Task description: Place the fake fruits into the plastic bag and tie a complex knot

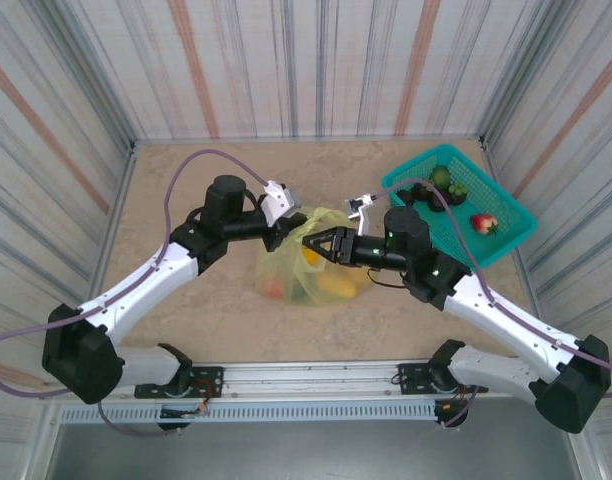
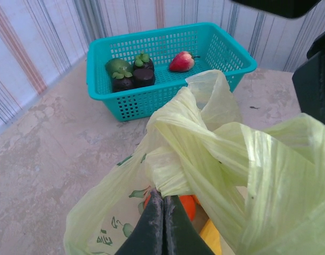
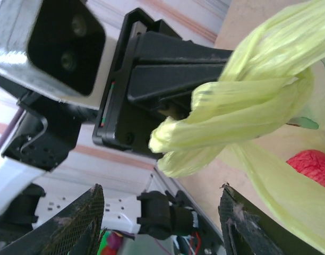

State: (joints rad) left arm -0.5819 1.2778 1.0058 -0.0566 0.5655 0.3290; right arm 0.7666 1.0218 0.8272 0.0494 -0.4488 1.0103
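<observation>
The left gripper (image 2: pixel 163 197) clamps a handle of the plastic bag (image 2: pixel 215 154) between its jaws, apparently tensioning it for the right gripper (image 3: pixel 161 199), whose spread jaws flank the twist.

The plastic bag (image 1: pixel 308 268) is thin, translucent yellow-green and crinkled. It sits slumped on the table mid-workspace, with its handles (image 2: pixel 205 143) gathered above the mouth and wrapped over each other in a loose twist (image 3: pixel 242 114) that is not drawn tight. Seen through the film inside it are an orange fruit (image 2: pixel 188 206), a yellow fruit (image 1: pixel 336 288) beside that, and a red textured fruit (image 3: pixel 314 164). Outside the bag, in the teal basket (image 2: pixel 162 98) at far right, lie a red strawberry (image 2: pixel 181 61), three dark purple mangosteens (image 2: pixel 143 74) touching each other, and a green fruit (image 2: pixel 117 66) just behind them.
</observation>
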